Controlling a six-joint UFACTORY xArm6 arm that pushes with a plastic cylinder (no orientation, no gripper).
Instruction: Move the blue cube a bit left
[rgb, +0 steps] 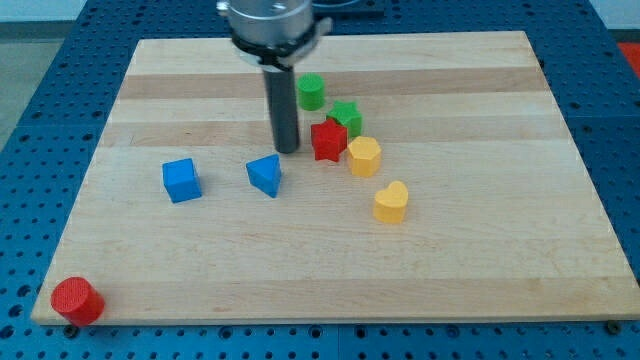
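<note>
The blue cube (181, 180) lies on the wooden board (480, 250), left of the middle. A blue triangular block (265, 174) lies to its right. My tip (287, 151) is the end of a dark rod coming down from the view's top. It stands just above and to the right of the blue triangular block, next to the red star's left side. It is well to the right of the blue cube and apart from it.
A red star block (328, 139) sits right of my tip. A green star block (346, 116) and a green cylinder (311, 92) lie above it. Two yellow blocks (364, 156) (391, 201) lie to the right. A red cylinder (76, 300) sits at the bottom left corner.
</note>
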